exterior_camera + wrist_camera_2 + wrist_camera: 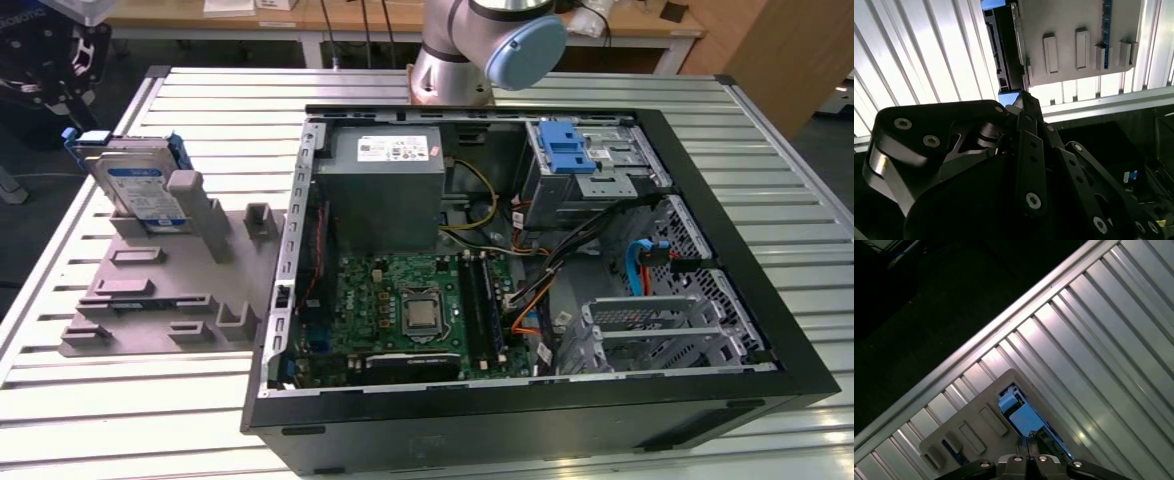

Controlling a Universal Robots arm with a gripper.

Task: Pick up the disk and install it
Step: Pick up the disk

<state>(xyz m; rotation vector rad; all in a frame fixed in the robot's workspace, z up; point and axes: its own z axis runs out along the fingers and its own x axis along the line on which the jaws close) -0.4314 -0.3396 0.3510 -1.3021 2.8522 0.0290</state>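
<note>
Jaws pressed together, nothing between them. Gripper (pixel 1030 444) hangs over disk (pixel 1023 416) in first wrist view, apparently not touching. Disk not picked: stands on edge in slot of grey holder (pixel 160 290), at exterior view's left, beside open computer case (pixel 507 425). Upright pose likely there to leave top edge free for grasp. Case lies on side on slatted table (pixel 134 410). Inside: power supply (pixel 384 185), motherboard (pixel 407 300), cables, drive cage (pixel 607 180) with blue latch (pixel 567 150).

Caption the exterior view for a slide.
The disk stands upright in the grey holder on the slatted table, to the exterior view's left of the open computer case.
</note>
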